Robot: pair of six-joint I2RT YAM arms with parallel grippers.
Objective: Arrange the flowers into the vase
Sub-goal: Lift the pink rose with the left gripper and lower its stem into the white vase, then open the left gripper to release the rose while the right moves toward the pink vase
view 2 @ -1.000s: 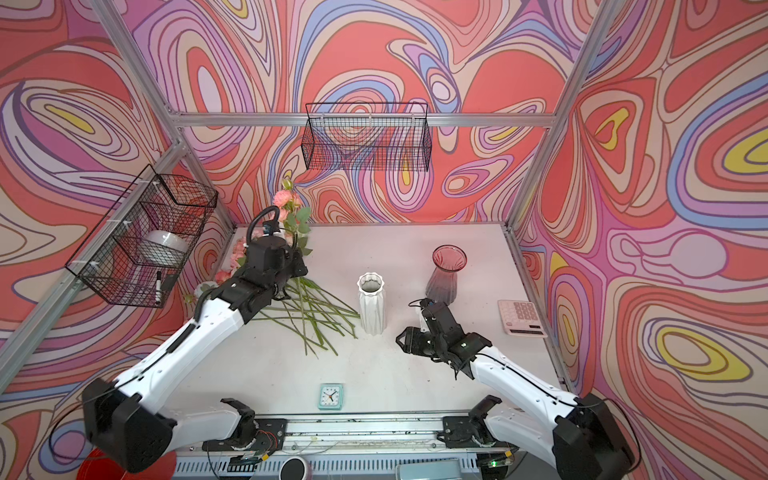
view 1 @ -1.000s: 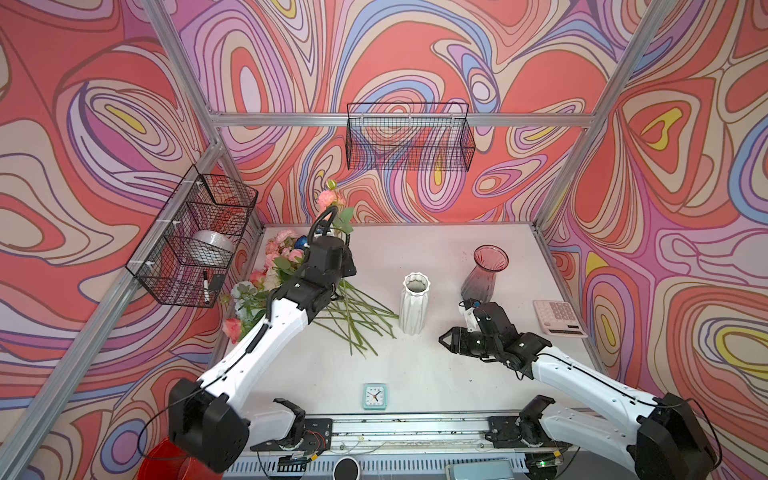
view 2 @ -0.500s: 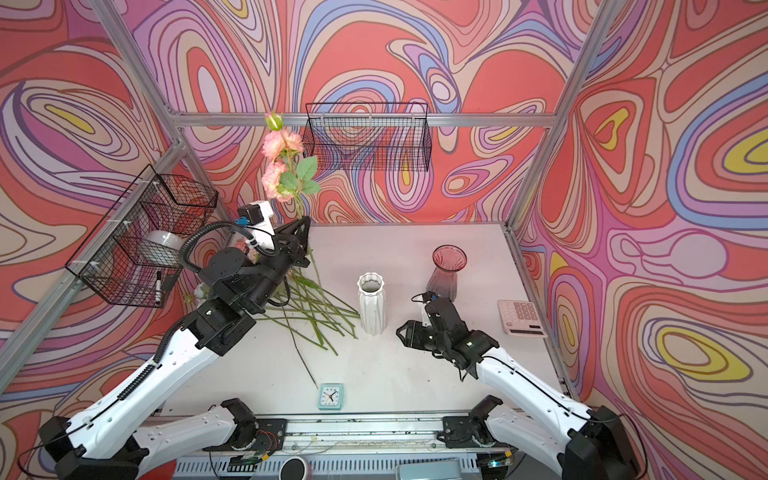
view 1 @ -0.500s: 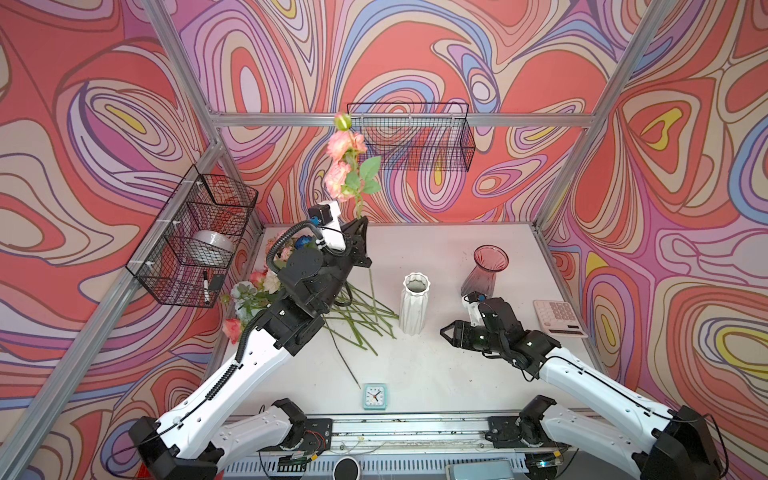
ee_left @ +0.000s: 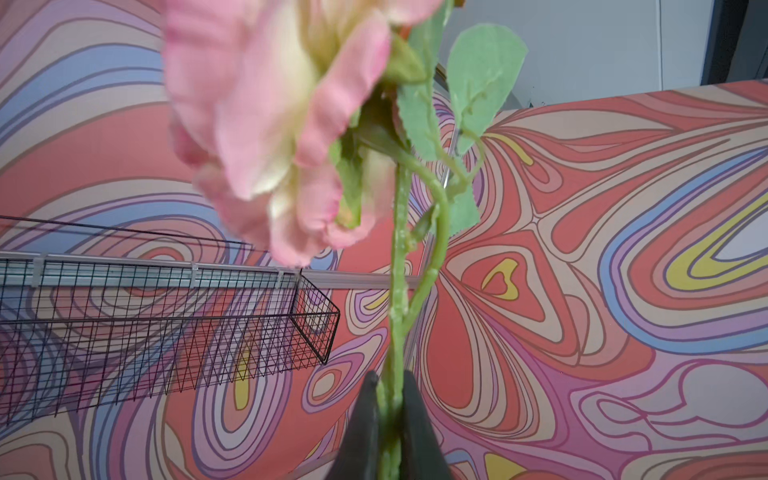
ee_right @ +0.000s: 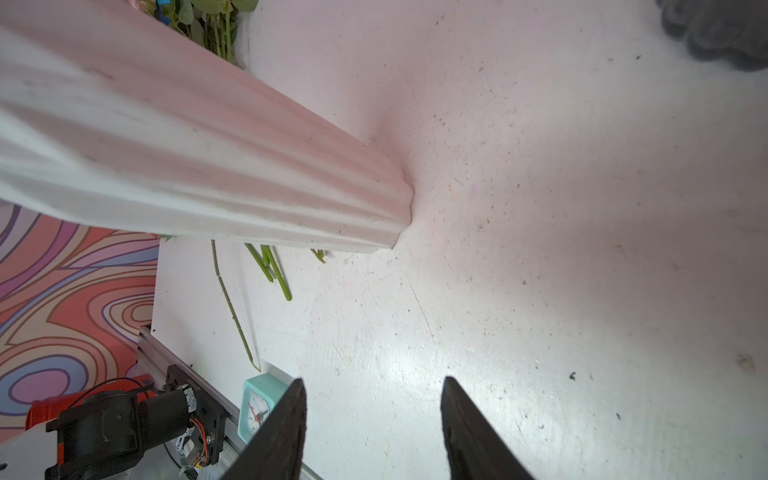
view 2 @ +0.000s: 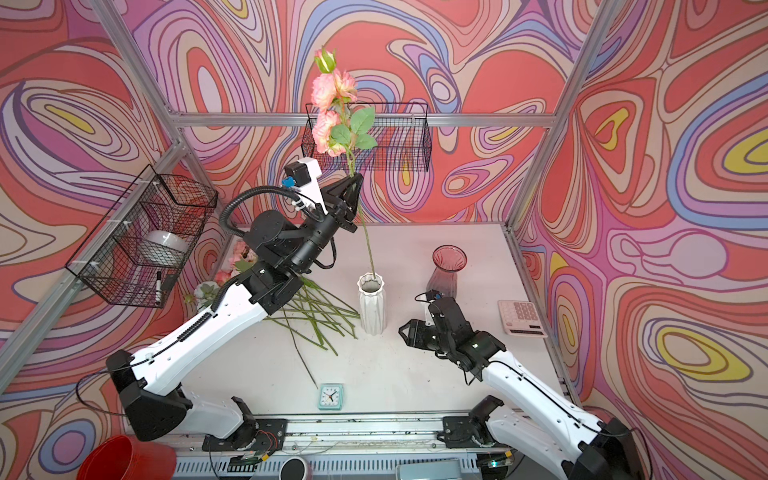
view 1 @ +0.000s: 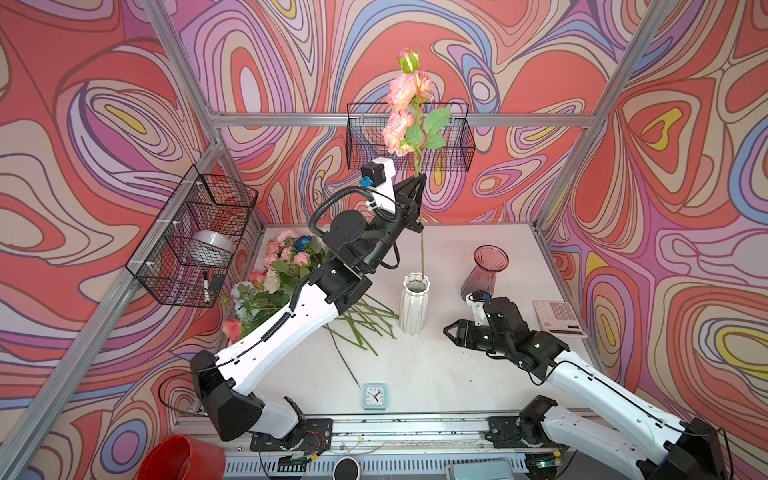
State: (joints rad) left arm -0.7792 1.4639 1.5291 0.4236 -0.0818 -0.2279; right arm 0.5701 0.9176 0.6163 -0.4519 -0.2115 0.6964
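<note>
High at centre frame, the left claw (view 1: 419, 180) pinches shut on a pink rose (view 1: 398, 133) stem, its tip at the white vase (view 1: 413, 309) mouth. Lower right, the right claw (view 1: 449, 330) gapes empty beside it; other flowers (view 1: 286, 262) lie centre-left.

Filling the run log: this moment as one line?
left end effector: shut on rose | stem tip: at white vase mouth | right end effector: open, empty

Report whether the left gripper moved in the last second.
Yes. The left gripper, shut on the pink rose stem, has risen from the flower pile and swung right, level with the back-wall basket's lower edge, stem tip at the white vase's mouth.
</note>
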